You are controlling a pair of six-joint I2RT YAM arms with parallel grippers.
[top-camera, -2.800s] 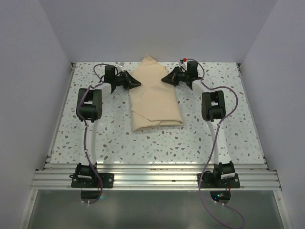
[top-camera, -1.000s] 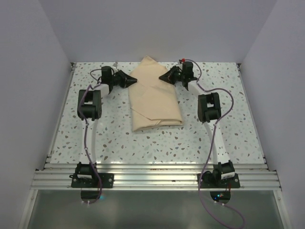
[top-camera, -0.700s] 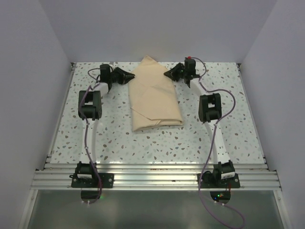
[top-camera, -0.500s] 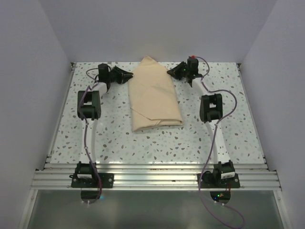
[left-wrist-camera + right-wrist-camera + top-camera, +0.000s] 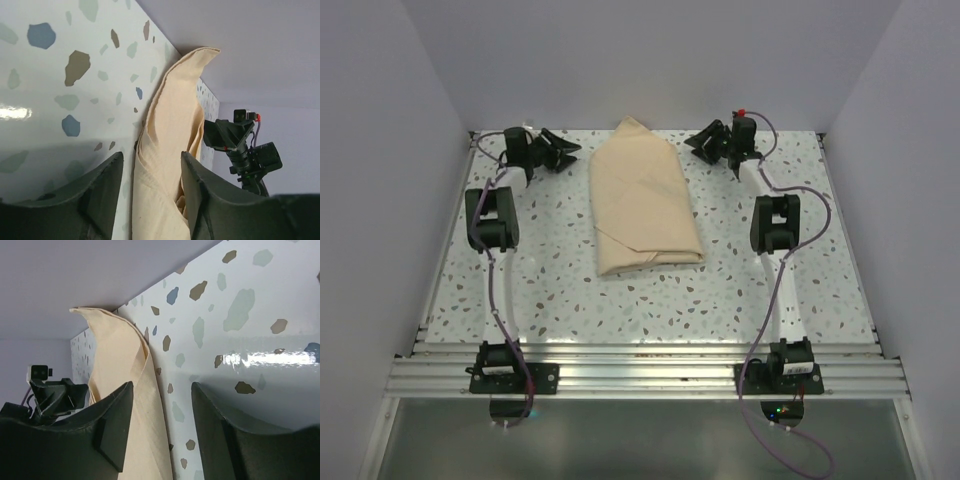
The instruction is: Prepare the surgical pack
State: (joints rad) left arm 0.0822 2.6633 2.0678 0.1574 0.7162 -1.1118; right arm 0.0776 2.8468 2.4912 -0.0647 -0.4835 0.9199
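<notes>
The surgical pack (image 5: 643, 200) is a folded tan-beige bundle lying at the table's middle back, its far end tapering to a point near the back wall. The metal tray and gauze are hidden. My left gripper (image 5: 565, 152) is open and empty, to the left of the pack's far end and apart from it. My right gripper (image 5: 703, 145) is open and empty, to the right of the pack's far end, also apart. The pack shows in the left wrist view (image 5: 170, 150) beyond the open left gripper (image 5: 150, 172), and in the right wrist view (image 5: 125, 375) beyond the open right gripper (image 5: 162, 412).
The speckled table (image 5: 560, 290) is walled at the back and both sides. A metal rail (image 5: 640, 375) runs along the near edge. Each wrist view shows the other arm across the pack: right arm (image 5: 240, 145), left arm (image 5: 50, 392).
Both grippers have let go of the pack's far end, opened and drawn outward, the left one to the left, the right one to the right. The pack has stayed folded in place.
</notes>
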